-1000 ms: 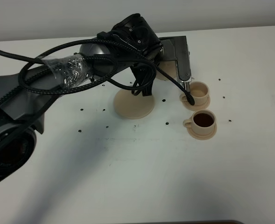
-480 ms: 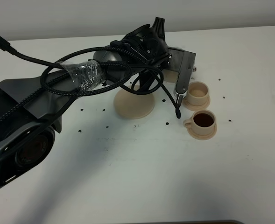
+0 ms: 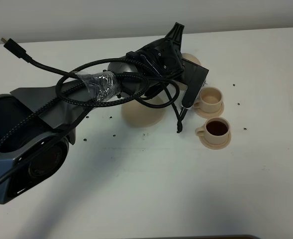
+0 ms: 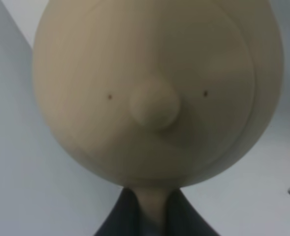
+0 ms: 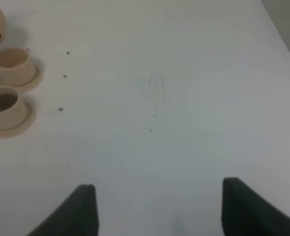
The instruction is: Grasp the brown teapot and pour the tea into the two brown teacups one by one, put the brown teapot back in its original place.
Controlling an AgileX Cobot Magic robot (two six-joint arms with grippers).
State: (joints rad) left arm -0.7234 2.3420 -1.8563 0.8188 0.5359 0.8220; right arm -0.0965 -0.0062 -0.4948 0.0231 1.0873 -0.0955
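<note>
Teapot hangs handle-first in the closed left claw, lid facing its camera

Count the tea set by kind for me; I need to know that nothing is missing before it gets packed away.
Teapot: 1
Cups: 2
Small saucers: 2
Large saucer: 1
Total: 6

— Where did everything sit?
— Far cup behind near cup, each on a small saucer, right of the wide saucer.
— The teapot?
— Behind the far cup, slightly left.
</note>
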